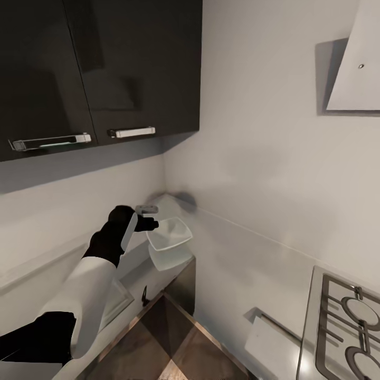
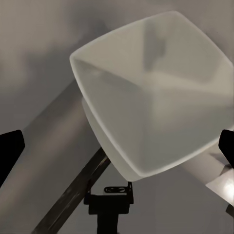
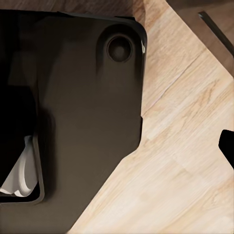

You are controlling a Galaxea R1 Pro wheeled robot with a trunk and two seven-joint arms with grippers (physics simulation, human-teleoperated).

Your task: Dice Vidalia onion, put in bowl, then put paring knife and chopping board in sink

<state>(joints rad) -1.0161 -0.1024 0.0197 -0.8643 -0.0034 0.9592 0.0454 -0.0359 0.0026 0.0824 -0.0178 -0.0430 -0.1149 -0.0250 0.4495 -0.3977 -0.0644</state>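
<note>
The white square bowl [image 1: 170, 234] sits on the glossy grey countertop [image 1: 168, 202] in the corner by the wall, its reflection just beneath it. My left gripper [image 1: 150, 217] hovers right beside the bowl's near-left rim, open. In the left wrist view the bowl [image 2: 151, 92] looks empty and lies ahead of my left gripper [image 2: 117, 148], with the dark fingertips [image 2: 9, 151] wide apart at both sides. A steel rim that looks like part of the sink [image 1: 120, 298] peeks out beside my left forearm. The onion, paring knife and chopping board are out of view.
Dark wall cabinets [image 1: 100, 63] hang above the counter. A hob [image 1: 345, 322] lies at the lower right under a white hood [image 1: 356, 63]. Wooden floor [image 1: 169, 338] fills the gap between counters. The right wrist view looks down at my dark base [image 3: 73, 107] and the floor [image 3: 185, 161].
</note>
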